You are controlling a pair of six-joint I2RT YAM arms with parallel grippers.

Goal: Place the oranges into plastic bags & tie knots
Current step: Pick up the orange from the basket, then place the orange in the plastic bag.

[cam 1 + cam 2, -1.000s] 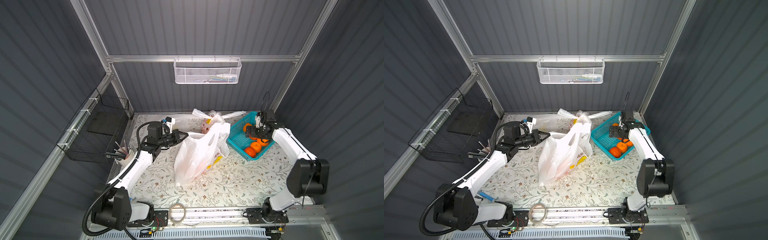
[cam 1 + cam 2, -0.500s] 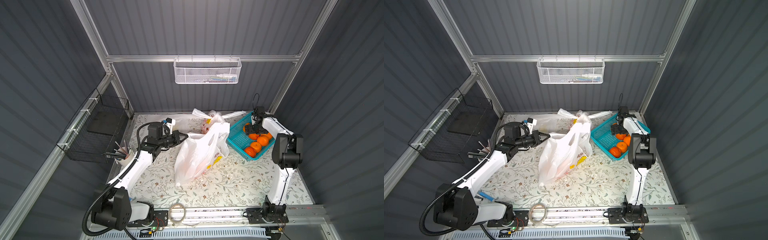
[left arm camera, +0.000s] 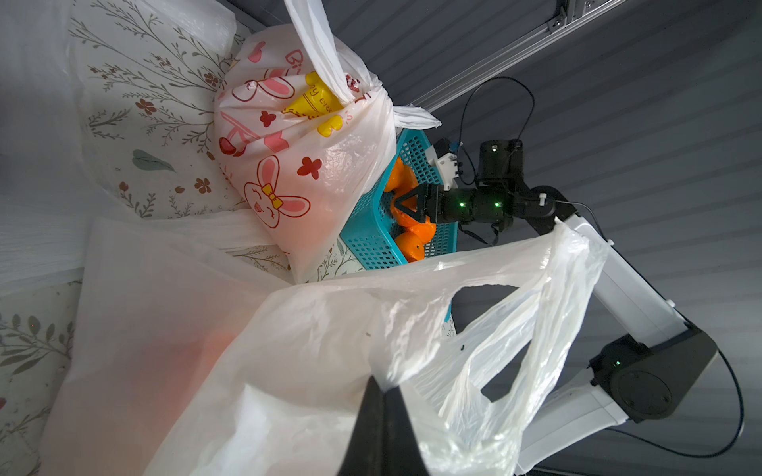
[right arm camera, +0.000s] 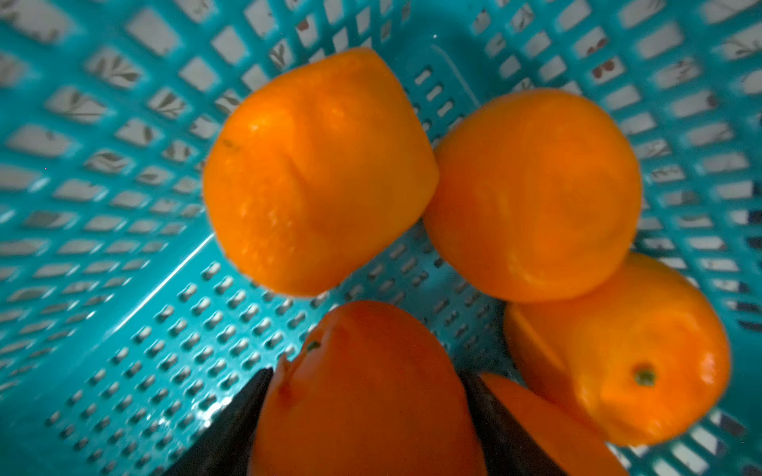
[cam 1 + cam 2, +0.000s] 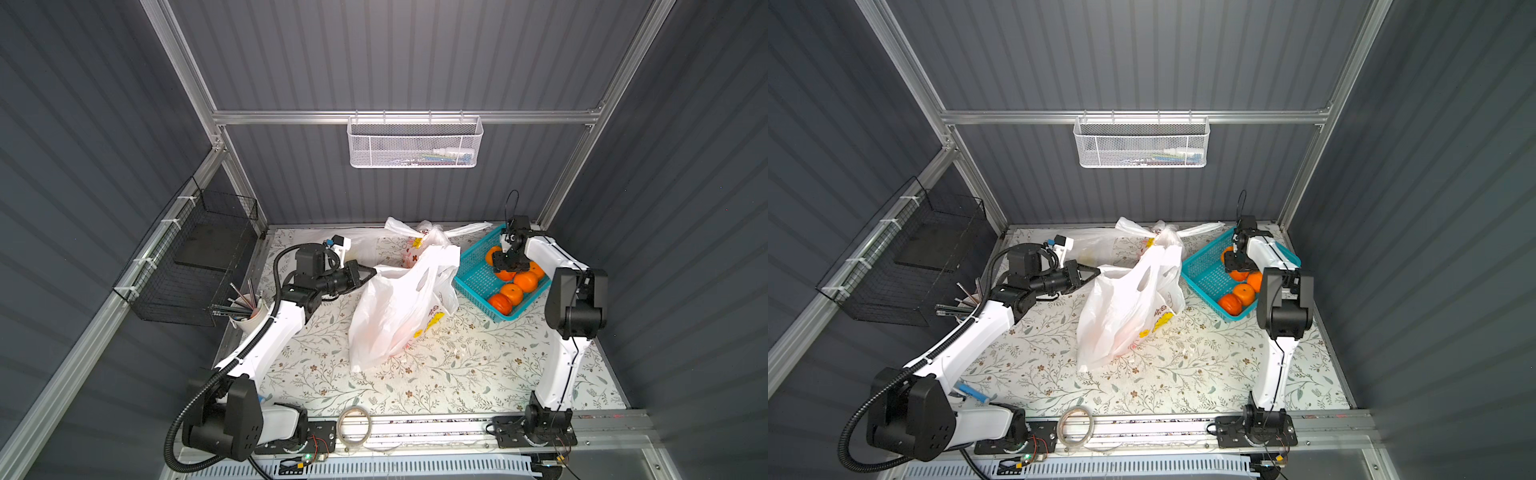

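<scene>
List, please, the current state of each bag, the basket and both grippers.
open bag: unknotted, handles loose, rim pinched up.
back bag: knotted shut, bulging.
basket: holds several oranges.
left gripper: shut on the open bag.
right gripper: jaws flank one orange; grip unclear.

Both top views are bright and sharp; the right wrist view is dim, oranges (image 4: pixel 317 173) blurred.
</scene>
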